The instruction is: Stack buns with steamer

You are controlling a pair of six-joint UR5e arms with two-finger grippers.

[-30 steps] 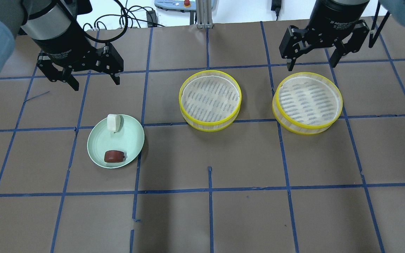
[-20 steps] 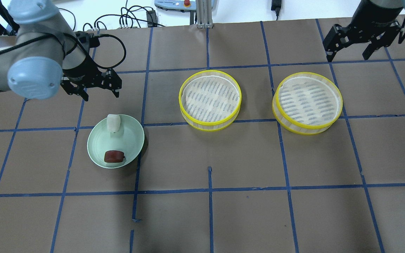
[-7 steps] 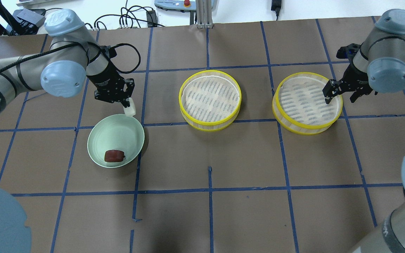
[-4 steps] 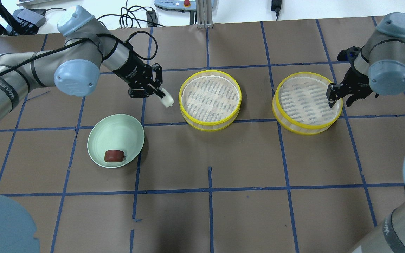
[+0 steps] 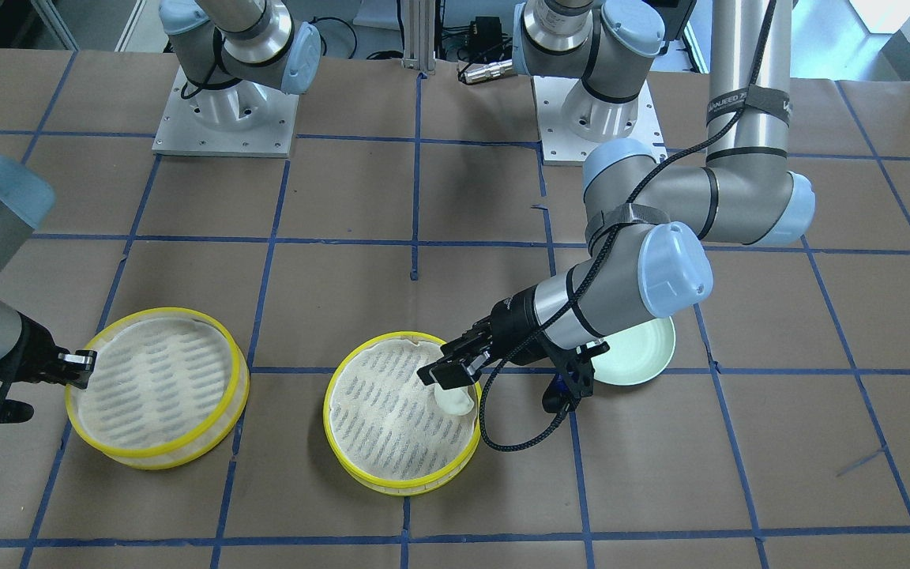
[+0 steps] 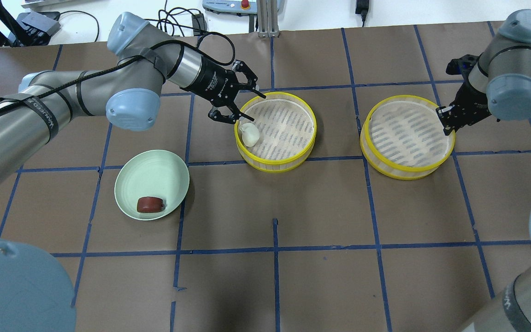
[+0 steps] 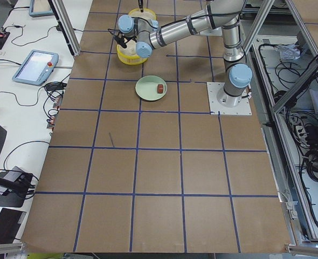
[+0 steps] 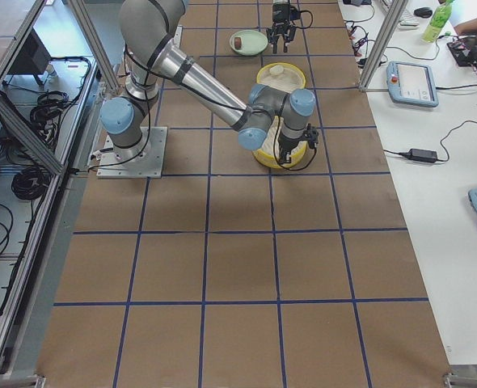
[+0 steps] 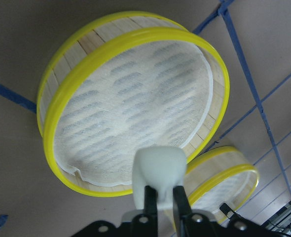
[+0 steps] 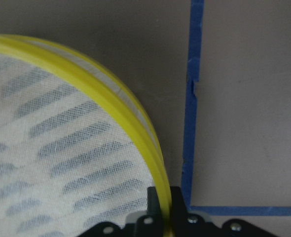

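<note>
My left gripper (image 6: 245, 125) is opening and lets the white bun (image 6: 249, 134) go over the left inner part of the middle yellow-rimmed steamer (image 6: 312, 133). The left wrist view shows the bun (image 9: 158, 168) between the fingers above the steamer's mesh (image 9: 135, 98). The reddish-brown bun (image 6: 150, 204) lies on the pale green plate (image 6: 155, 168). My right gripper (image 6: 445, 123) is shut on the right rim of the right steamer (image 6: 408, 168). The right wrist view shows that yellow rim (image 10: 101, 94) running between the fingers.
Brown paper with a blue tape grid covers the table. In the front-facing view my left arm hides part of the plate (image 5: 644, 356) and the reddish-brown bun. Cables and a pendant lie beyond the table's far edge (image 6: 228, 7).
My left gripper took the white bun off the plate and carried it right, over the middle steamer. My right gripper came down and shut on the right steamer's rim, and the steamer shifted slightly right.
</note>
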